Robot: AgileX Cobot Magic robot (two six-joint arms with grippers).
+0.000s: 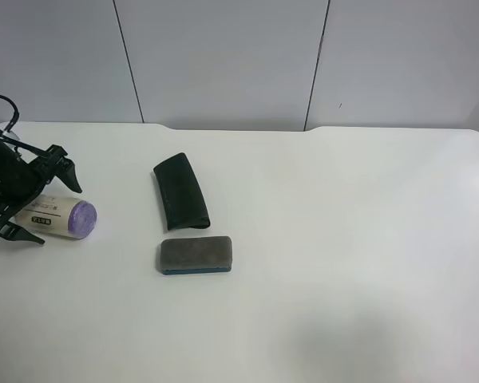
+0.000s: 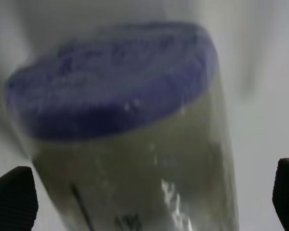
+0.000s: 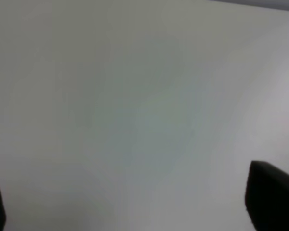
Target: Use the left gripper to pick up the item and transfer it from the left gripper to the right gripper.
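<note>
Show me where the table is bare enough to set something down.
Widest bare stretch: the tabletop from the dark pouch and felt eraser to the exterior high view's right edge. The front strip below the eraser is bare too. Crowded: the view's left, where the left gripper straddles the purple-ended roll.

The left gripper hangs low at the exterior high view's left edge, its black arm only partly in frame. Its fingers are spread wide (each tip sits at an outer edge of its wrist view). The right gripper also has its jaws well apart, with one dark fingertip on either side.
</note>
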